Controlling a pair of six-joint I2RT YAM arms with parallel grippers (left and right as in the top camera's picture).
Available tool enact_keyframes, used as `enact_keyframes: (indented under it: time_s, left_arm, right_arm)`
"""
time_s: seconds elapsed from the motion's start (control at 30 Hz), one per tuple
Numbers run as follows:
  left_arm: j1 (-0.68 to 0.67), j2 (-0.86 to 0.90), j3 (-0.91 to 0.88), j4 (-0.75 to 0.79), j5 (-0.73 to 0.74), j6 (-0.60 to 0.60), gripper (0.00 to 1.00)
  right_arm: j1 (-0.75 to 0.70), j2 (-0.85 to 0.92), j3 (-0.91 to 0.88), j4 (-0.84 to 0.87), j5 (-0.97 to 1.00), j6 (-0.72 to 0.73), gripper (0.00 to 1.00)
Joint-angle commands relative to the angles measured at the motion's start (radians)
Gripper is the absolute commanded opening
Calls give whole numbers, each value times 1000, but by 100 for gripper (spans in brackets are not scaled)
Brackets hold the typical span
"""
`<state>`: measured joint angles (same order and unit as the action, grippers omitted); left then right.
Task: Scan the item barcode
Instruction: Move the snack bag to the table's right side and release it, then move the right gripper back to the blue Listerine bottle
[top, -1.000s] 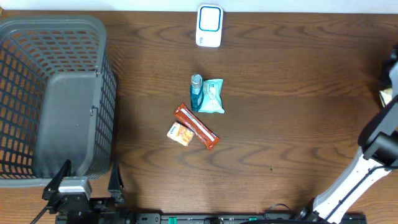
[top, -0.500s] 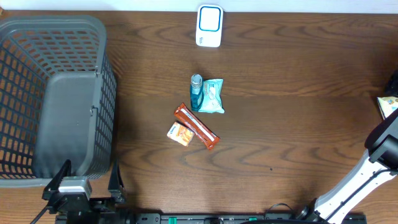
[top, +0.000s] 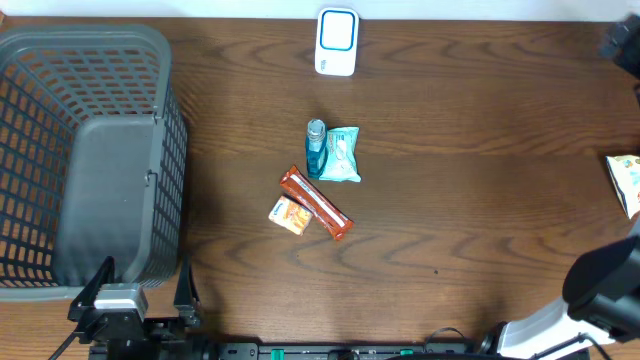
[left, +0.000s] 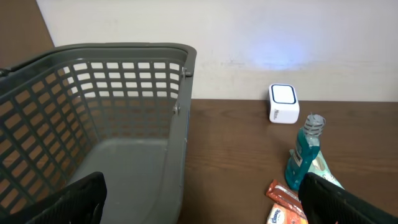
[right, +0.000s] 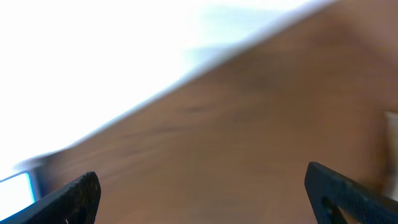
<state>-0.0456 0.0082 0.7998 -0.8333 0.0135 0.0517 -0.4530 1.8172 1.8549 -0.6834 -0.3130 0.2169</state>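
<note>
The white barcode scanner (top: 336, 42) stands at the table's far edge; the left wrist view shows this scanner (left: 283, 103) too. Mid-table lie a blue bottle (top: 315, 148), a teal wipes pack (top: 343, 154), an orange-brown bar (top: 316, 203) and a small orange tissue pack (top: 290, 215). A light snack packet (top: 625, 180) lies alone at the right edge. My left gripper (left: 205, 205) is open and empty, raised at the near left. In its blurred wrist view my right gripper (right: 202, 199) is open and empty. Overhead, a dark blur in the far right corner may be it.
A large grey mesh basket (top: 90, 42) fills the left side of the table, and my left gripper (top: 137, 290) sits at its near end. The right arm's white link (top: 545, 335) crosses the near right corner.
My right gripper went from shut to open, letting go of the snack packet at the right edge. It has swung away toward the far right corner. The left arm has not moved.
</note>
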Motion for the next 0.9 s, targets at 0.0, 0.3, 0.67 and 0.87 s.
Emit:
enact_keyframes:
  time_s: [0.0,0.3,0.67,0.87]
  left_arm:
    - [6,-5,4,3,5,-5,98]
    - [6,-5,4,3,5,-5,97]
    - [6,-5,4,3,5,-5,98]
    - [6,-5,4,3,5,-5,98]
  right_arm:
    - [67,-1,2,10,-485,-30,99]
    - [396,6,0,-387,-661,-1133,99]
    - [764,18,0,-445,-306,-1337,96]
    - [889,61,-2,-367,-215,-1284,74]
